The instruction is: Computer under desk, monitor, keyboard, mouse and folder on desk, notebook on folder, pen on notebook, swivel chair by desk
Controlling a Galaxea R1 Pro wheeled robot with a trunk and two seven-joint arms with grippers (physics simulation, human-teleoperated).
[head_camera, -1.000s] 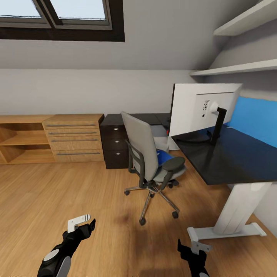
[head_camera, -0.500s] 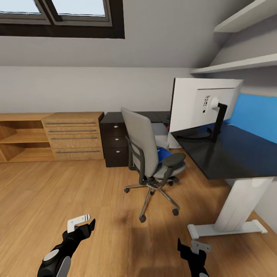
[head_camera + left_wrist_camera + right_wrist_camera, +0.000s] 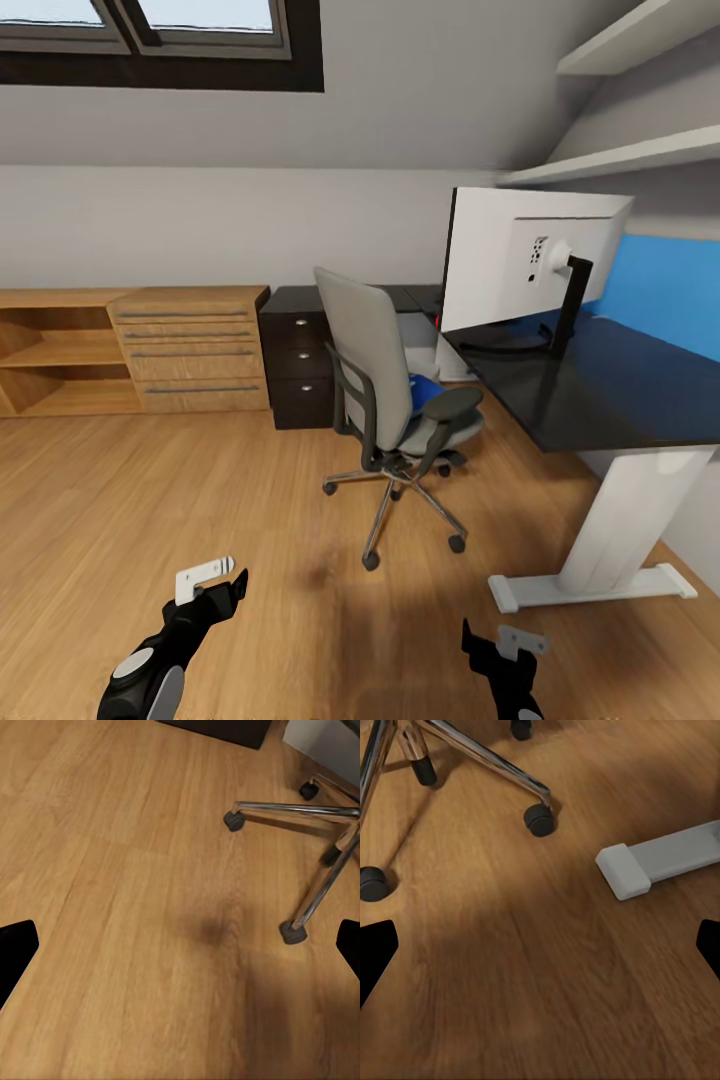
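Left gripper (image 3: 212, 578): hanging low over bare floor (image 3: 150, 500), fingers spread apart, gripping nothing. In its wrist view the two dark fingertips (image 3: 16, 949) are sitting at opposite edges with only floorboards and chair legs between them.

Right gripper (image 3: 497, 638): likewise hanging low, fingers apart and empty; its wrist view is showing a castor (image 3: 538, 819) and the desk's white foot (image 3: 656, 862) ahead. Both arms are probably being carried tucked and idle because the robot is judged to be on approach, with nothing yet within reach.

Chair (image 3: 385, 400): standing nearest, just beside the desk's inner corner, grey back turned toward the robot, black armrests, chrome star base on castors. It is sitting between the robot and the folder.

Folder (image 3: 427, 390): lying on the chair seat, mostly hidden behind the backrest; a bright blue patch is showing beside the armrest. Judged the first item to fetch.

Desk (image 3: 600, 385): glossy black top on a white leg, running along the right wall beneath a blue panel (image 3: 665, 290), with black drawers (image 3: 298, 365) at its far end.

Monitor (image 3: 530, 260): already standing on the desk, white rear facing the robot, black neck and round base.

Computer (image 3: 425, 345): pale box partly showing under the desk behind the chair, small red light visible.

Keyboard, mouse, notebook, pen: cannot be made out.

Wooden unit (image 3: 130, 350): standing against the far wall, well apart.
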